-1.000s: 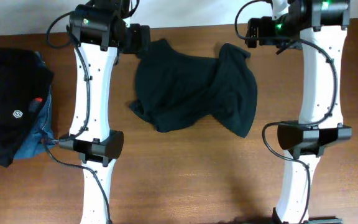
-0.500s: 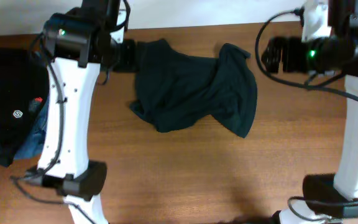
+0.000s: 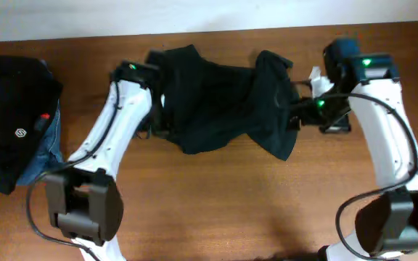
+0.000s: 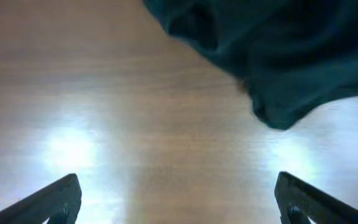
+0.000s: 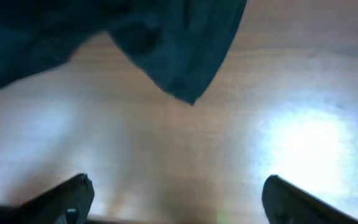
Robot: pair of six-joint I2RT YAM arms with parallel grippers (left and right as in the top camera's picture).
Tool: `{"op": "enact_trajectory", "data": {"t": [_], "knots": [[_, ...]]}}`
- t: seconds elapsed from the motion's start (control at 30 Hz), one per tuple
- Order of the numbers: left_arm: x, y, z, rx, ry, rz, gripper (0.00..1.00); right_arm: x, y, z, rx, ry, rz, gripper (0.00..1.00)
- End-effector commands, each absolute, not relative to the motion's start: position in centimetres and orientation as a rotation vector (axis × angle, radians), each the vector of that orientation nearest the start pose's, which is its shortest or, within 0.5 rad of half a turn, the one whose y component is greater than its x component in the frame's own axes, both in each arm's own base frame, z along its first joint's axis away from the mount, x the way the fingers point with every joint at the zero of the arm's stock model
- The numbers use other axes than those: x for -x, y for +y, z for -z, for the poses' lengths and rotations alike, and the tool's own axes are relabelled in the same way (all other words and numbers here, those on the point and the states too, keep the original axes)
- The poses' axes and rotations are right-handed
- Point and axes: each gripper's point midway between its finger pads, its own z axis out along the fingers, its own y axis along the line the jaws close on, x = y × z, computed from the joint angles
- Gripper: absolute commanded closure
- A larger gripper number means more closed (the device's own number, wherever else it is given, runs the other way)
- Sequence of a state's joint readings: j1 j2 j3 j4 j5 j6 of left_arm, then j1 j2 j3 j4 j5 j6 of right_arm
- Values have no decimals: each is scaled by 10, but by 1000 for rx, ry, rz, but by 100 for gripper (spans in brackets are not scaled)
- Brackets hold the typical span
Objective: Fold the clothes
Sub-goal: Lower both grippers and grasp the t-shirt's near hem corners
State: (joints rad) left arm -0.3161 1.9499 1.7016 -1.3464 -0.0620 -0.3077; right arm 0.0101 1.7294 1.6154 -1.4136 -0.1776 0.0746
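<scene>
**Shirt not yet folded; both arms at its edges**

Near half of the bench: bare wood. Beyond it the black T-shirt lies in the far middle, crumpled and bunched, with no clean fold visible.

Left gripper is at the shirt's left edge, jaws wide apart, nothing between them, cloth just ahead. Right gripper is at the right edge, jaws likewise apart and empty.

Judgement: task barely begun. Spreading the shirt flat and every fold remain.

No containers in view. Far left: black garment with white logo heaped over a blue denim piece, apart from the shirt.
</scene>
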Motion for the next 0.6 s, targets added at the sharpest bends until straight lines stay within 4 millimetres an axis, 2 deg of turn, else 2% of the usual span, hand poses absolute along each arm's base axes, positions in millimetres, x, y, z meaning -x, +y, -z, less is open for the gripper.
{"op": "enact_trajectory", "data": {"t": [0.0,0.1,0.17,0.33,0.4,0.57], "knots": [[-327,-108,-68,6,3210,-45,6,-313,42,-133,-32,3123,-265,11],[-318,-112,-50,9,3238,6,11,-309,48,-114,-5,3135,-265,15],[-315,-113,-41,4,3238,13,19,-309,52,-103,17,3129,-266,16],[-334,-127,-32,-26,3143,79,39,-317,56,-82,42,3079,-267,20],[-336,-137,-32,-62,3126,123,42,-316,56,-75,48,3078,-266,21],[-339,-164,-30,-205,3068,159,43,-315,56,-59,55,3064,-267,29]]}}
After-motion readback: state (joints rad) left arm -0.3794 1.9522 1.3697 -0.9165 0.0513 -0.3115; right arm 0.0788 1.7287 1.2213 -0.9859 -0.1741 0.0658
